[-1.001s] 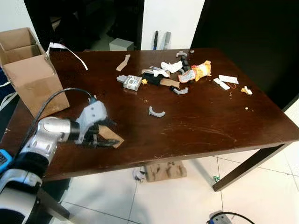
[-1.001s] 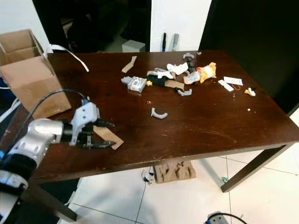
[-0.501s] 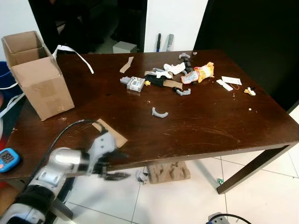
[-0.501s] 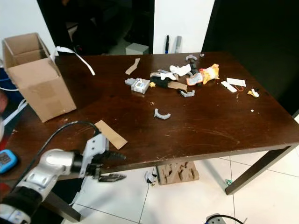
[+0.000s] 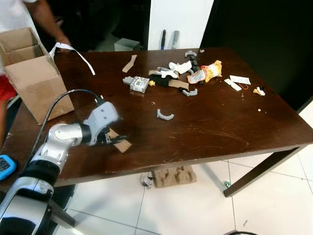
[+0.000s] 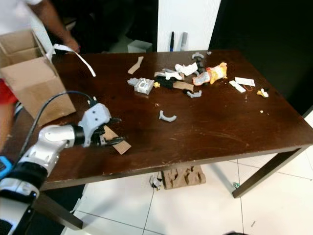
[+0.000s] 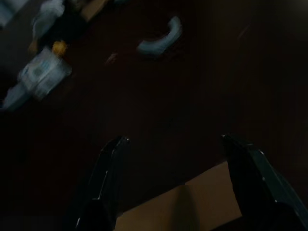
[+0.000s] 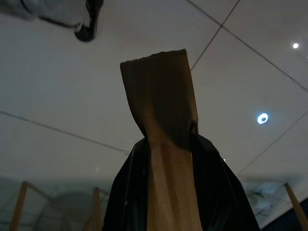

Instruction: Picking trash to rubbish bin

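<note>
The left gripper is over the table top, its two black fingers spread wide on either side of the cardboard strip, which lies flat near the front-left edge of the dark wooden table. In the left wrist view the strip's pale end sits between the open fingers, not yet pinched. I judge the strip light, thin and fairly stiff, lying so flat that the fingers have little to bite on; the end that reaches toward the table edge looks the best place to take hold, or the piece could be slid until it overhangs. The right gripper is pressed together on another cardboard strip, held pointing down over the tiled floor. Further back on the table lie a grey curved plastic piece, a small grey box-like item, an orange snack wrapper, white paper scraps and a second cardboard sliver. An open cardboard box stands on the far-left corner; its contents cannot be made out. A long white paper strip trails beside it. A person's arm reaches in near the box.
</note>
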`<state>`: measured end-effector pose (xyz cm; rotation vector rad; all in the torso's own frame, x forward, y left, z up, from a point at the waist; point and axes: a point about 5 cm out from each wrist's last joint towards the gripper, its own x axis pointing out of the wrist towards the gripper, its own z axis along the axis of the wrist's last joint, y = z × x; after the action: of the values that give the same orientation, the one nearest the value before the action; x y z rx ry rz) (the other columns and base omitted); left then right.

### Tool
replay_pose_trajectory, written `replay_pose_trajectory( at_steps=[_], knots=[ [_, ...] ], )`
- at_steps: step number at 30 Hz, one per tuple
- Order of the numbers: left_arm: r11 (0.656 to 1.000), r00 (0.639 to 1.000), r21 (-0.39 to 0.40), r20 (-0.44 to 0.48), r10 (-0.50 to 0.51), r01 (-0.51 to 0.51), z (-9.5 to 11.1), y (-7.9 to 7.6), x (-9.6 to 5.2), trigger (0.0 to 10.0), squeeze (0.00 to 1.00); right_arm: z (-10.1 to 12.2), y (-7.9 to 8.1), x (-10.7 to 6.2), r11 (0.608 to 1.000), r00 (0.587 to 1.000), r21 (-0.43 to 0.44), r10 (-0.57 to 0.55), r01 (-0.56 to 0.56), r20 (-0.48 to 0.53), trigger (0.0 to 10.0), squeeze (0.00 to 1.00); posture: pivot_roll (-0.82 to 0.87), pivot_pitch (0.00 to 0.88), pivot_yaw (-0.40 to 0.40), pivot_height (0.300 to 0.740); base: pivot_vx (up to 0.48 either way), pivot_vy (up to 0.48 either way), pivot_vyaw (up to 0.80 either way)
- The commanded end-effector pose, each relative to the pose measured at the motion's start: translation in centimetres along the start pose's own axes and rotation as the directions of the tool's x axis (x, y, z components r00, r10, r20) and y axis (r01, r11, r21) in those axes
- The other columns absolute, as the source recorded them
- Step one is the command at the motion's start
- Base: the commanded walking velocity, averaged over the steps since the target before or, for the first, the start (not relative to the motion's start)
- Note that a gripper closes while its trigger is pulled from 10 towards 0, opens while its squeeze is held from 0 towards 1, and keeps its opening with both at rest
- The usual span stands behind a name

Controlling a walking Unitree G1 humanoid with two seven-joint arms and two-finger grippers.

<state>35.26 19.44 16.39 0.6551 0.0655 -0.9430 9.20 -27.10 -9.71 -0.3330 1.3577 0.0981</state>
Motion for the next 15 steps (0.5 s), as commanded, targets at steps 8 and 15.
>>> replay_pose_trajectory(
  at_steps=[8, 15],
  knots=[
    [0.986, 0.991, 0.141, -0.111, -0.073, 0.088, 0.1, 2.1, -2.7, 10.0, 0.00, -2.9, -1.4, -0.6, 1.000, 0.997, -0.025, -0.019, 0.017, -0.070, 10.0, 0.00, -0.02, 0.233, -0.068, 0.740, 0.000, 0.000, 0.00],
    [0.959, 0.980, 0.214, -0.116, -0.161, 0.183, 1.4, 3.1, -3.7, 10.0, 0.00, -3.0, -1.9, -0.7, 0.999, 0.997, -0.021, -0.027, 0.026, -0.071, 10.0, 0.00, -0.02, 0.245, -0.072, 0.740, 0.000, 0.000, 0.00]
  ],
)
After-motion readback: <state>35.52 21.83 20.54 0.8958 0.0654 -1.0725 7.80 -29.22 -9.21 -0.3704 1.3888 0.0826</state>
